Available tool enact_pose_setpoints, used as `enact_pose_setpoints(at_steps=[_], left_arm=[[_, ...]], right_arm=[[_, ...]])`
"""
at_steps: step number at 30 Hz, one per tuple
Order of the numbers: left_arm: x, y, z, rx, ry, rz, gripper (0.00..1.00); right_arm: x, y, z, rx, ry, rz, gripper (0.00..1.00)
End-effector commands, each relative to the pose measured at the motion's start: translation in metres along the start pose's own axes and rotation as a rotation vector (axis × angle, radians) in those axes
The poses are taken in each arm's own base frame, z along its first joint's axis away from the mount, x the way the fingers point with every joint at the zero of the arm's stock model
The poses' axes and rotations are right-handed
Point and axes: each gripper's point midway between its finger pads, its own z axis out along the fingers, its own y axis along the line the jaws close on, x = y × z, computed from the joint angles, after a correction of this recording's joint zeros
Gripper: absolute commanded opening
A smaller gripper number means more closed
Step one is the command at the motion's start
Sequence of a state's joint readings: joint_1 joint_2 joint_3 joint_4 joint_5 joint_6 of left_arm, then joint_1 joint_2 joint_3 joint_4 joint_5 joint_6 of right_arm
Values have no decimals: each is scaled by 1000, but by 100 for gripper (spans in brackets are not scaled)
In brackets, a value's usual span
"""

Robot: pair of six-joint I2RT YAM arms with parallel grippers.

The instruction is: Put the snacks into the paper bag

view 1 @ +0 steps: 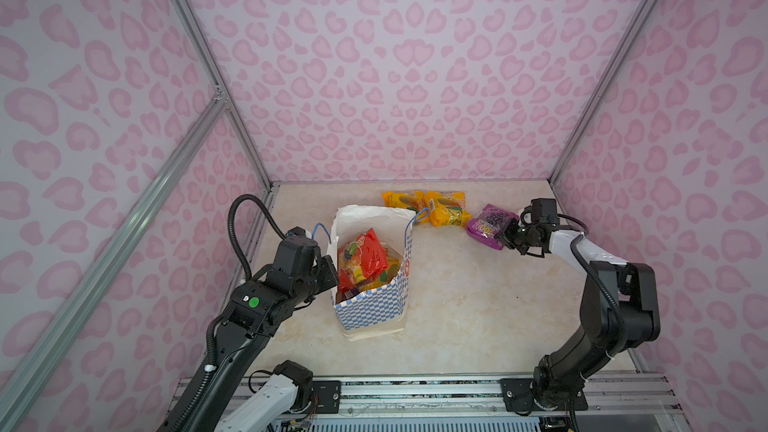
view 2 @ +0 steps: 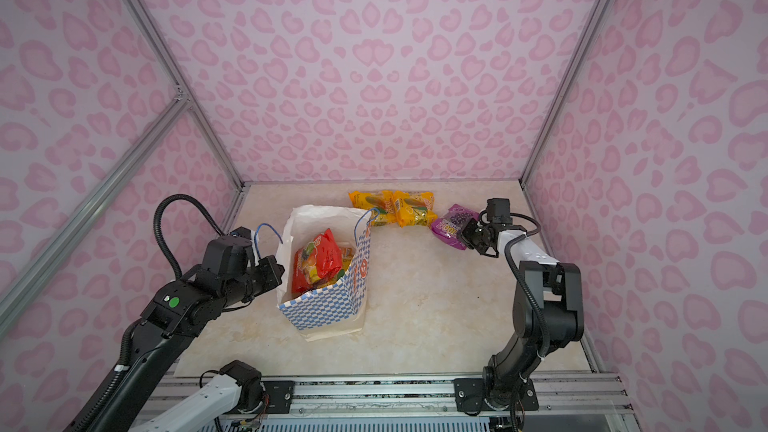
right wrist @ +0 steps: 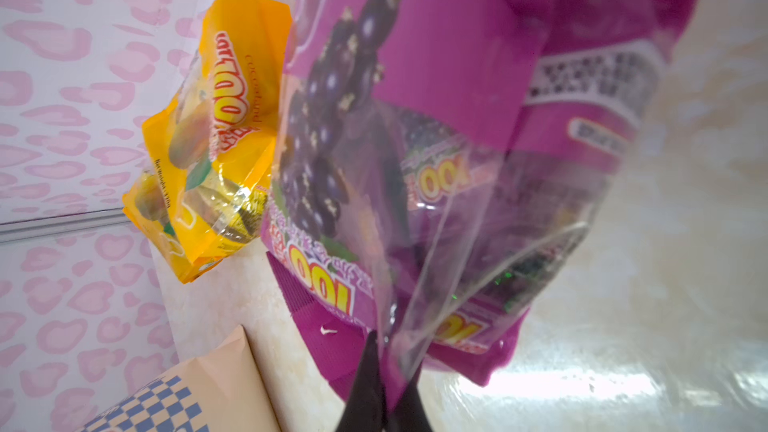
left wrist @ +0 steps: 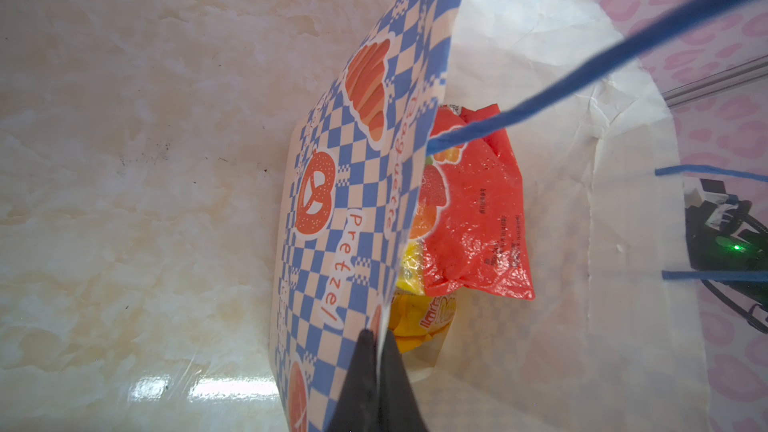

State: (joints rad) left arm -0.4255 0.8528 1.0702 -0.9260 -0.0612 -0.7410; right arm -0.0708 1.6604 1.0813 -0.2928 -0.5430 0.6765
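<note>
Bag (view 1: 370, 305) (view 2: 320, 305) upright on tabletop (view 1: 457, 305), left of centre, mouth open. Left end effector (view 1: 330, 272) (left wrist: 376, 338) closed on the bag's near-left rim; in the left wrist view both fingers pinch the paper edge, fingertips only, the rest cut off by the frame. Inside, a red packet (view 1: 359, 259) (view 2: 316, 261) (left wrist: 478, 209) leans on top; yellow packets under it are mostly hidden by the bag wall and cannot be counted. One blue handle (left wrist: 582, 76) crosses the left wrist view, blurred. Right end effector (view 1: 509, 234) (view 2: 469, 234) (right wrist: 386, 347) closed on the clear edge seam of a purple packet (view 1: 488, 224) (view 2: 451, 224) (right wrist: 415, 118), far right of the tabletop, well apart from the bag; whether it is clear of the surface cannot be told. In the right wrist view a second purple layer with a white label block shows behind it: fold or another packet, unclear. Two yellow packets (view 1: 405, 201) (view 1: 446, 209) (view 2: 370, 201) (view 2: 415, 209) lie touching at the back edge, just beyond the bag; one is partly behind the other in the right wrist view (right wrist: 216, 139). Writing: "Pretzel" in orange on the bag, beside a pretzel print, and a second word ending "aguette", its start hidden. Purple packet shows "100" in yellow, upside down, with grapes. Yellow packet has red lettering, upside down, not legible. Small print on the red packet is too fine to read.
</note>
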Motion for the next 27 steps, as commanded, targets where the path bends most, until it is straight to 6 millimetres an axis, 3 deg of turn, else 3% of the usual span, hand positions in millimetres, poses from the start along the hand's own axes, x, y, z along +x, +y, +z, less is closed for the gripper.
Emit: enact_pose_setpoints(at_steps=[1,7,8,12,15,17,22,27], left_arm=[[2,4,0,-20,7,-7,3],[2,3,6,-20,15,-6,3],[3,2,7,-20,18,-6,3],[1,1,9,-20,19,-5,3],[1,0,9,-22,22,-1,3],[1,0,10,-22,21,0,3],[2,0,11,-19,26,-4,3],[1,0,9,-18,18,-6,3]], right_arm=[[6,12,-12,-36,-2,-29,0],[50,11,-19,6,36,-63,0],[58,6,-20,37,36,-67,4],[72,-8,-24,78,46,-70,50],[59,-23,-40,181,-8,-84,76],[43,-31,-48,209,-47,-64,86],[10,-46,-41,254,-46,-42,97],[-7,-57,-12,220,-27,-45,99]])
